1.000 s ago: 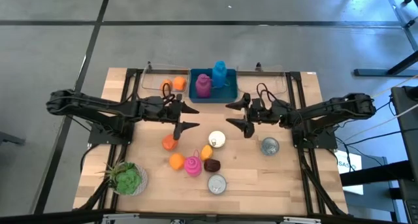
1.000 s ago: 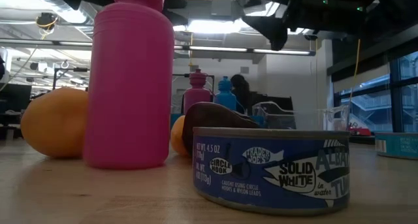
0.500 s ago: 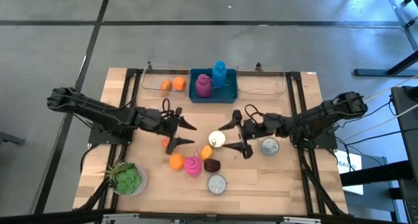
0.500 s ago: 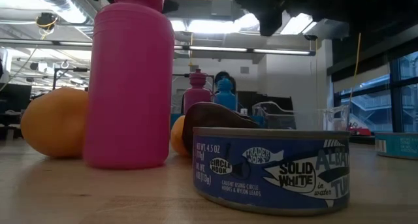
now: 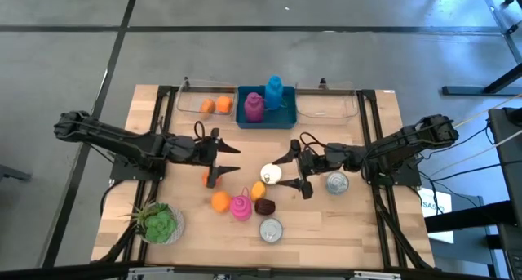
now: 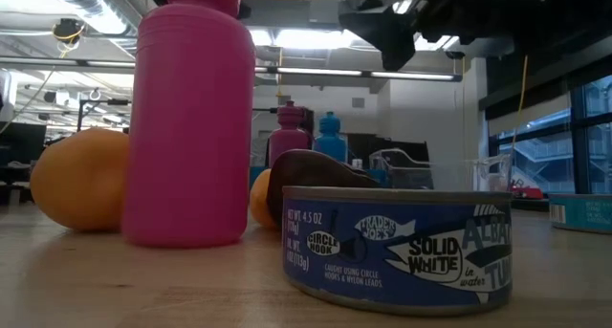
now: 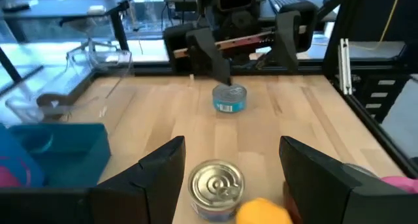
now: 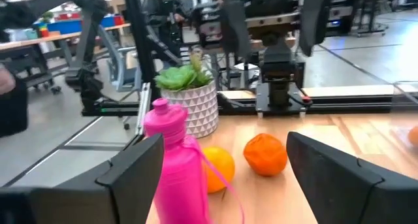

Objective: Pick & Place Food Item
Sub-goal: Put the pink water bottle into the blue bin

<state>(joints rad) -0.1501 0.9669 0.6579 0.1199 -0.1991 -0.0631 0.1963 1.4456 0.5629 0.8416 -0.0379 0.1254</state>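
Because the task is picking and placing food, the layout reads as a sorting job: loose items crowd the middle of the bench [image 5: 359,223], and the receiving containers line its far edge.

Landmark: the blue bin [image 5: 281,115] at the far edge, centre. It already holds a pink bottle [image 5: 254,107] and a blue bottle [image 5: 273,92], so bottles seem to belong there. Just beside the bin, toward the left arm, a clear tray [image 5: 189,106] holds two oranges [image 5: 214,105], probably the food drop-off. A second clear tray [image 5: 330,110] flanks the bin on the other side; contents not discernible.

Near side of the bin, well apart from it, sits the cluster. A potted succulent [image 5: 158,222] stands at the near corner on the left arm's side, likely décor. A pink bottle [image 5: 241,207], a loose orange [image 5: 219,201], a dark brown item [image 5: 264,205] and a smaller orange-yellow fruit [image 5: 258,190] are bunched together. An upright can [image 5: 271,175] stands between the two arms, a tuna tin [image 5: 271,229] lies nearest the front edge, and another tin [image 5: 336,182] is under the right arm.

Left end effector [image 5: 222,162]: fingers parted, nothing between them, high over a tangerine [image 5: 210,179], most likely the item being targeted. Wrist camera shows the upright can [image 7: 216,188] framed between its fingers.

Right end effector [image 5: 295,170]: spread wide, empty, hovering just beside the upright can, aimed across the cluster. Its wrist camera looks at the pink bottle [image 8: 175,165] and two fruits [image 8: 264,153]. Judged to be waiting or lining up; no grasp is made yet.
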